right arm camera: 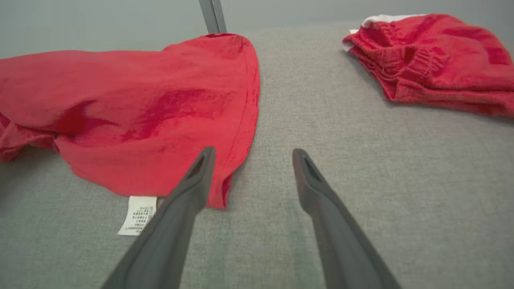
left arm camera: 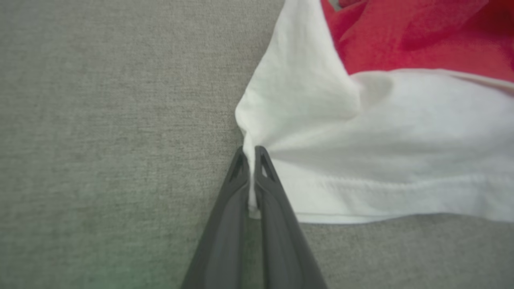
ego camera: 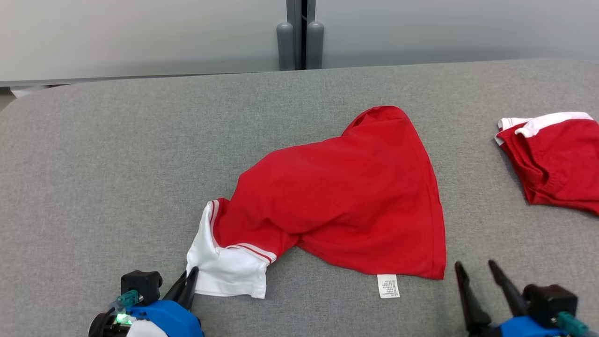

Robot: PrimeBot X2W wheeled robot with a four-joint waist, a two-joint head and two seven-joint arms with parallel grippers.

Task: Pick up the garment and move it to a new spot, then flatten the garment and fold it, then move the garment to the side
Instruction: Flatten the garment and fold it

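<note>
garment [ego camera: 346,196] central on table [ego camera: 93,164], folded clothing [ego camera: 557,159] well apart rightward

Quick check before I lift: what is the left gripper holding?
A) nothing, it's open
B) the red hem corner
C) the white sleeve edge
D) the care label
C: the left gripper is shut on the edge of the white sleeve, with a fold of the cloth squeezed in its grip.

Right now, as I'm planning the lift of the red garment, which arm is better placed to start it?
Left. The left gripper is shut on the white sleeve of the garment; the right gripper stands open near its red hem corner, holding nothing.
</note>
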